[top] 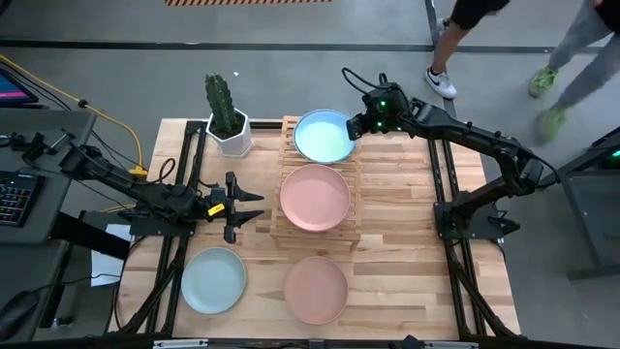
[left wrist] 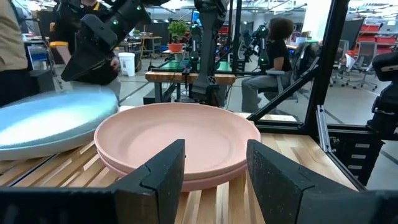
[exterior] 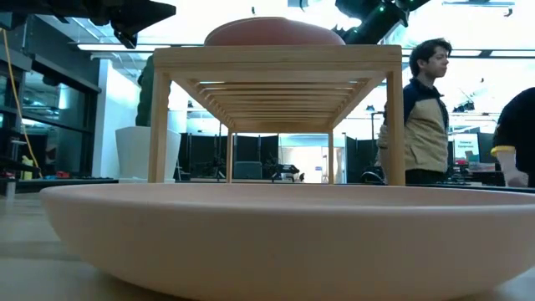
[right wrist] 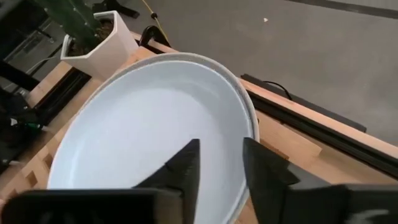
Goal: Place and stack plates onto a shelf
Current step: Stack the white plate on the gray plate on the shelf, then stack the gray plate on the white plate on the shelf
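The wooden slat shelf (top: 356,215) stands mid-table. Two pink plates (left wrist: 180,140) lie stacked on its near half. A light blue plate (top: 323,138) is over its far half, with my right gripper (top: 355,126) opening to let go of it. My left gripper (top: 254,206) hovers open to the left of the shelf, its fingers pointing at the pink stack and touching nothing. A third pink plate (top: 315,289) and a pale green plate (top: 213,280) rest on the table near the front edge. My right gripper (right wrist: 221,165) is letting go of the light blue plate at its right-hand rim (right wrist: 247,134). One finger (right wrist: 185,167) is over the plate's inside and the other is outside the rim. It comes slanting down from the table's far right. The plate is tilted over the shelf's far slats, with the right-hand side higher.
A white hexagonal cactus pot (top: 231,134) stands just left of the shelf's far end. People stand or walk beyond the far edge (exterior: 422,117). Bare tabletop lies right of the shelf (top: 397,213).
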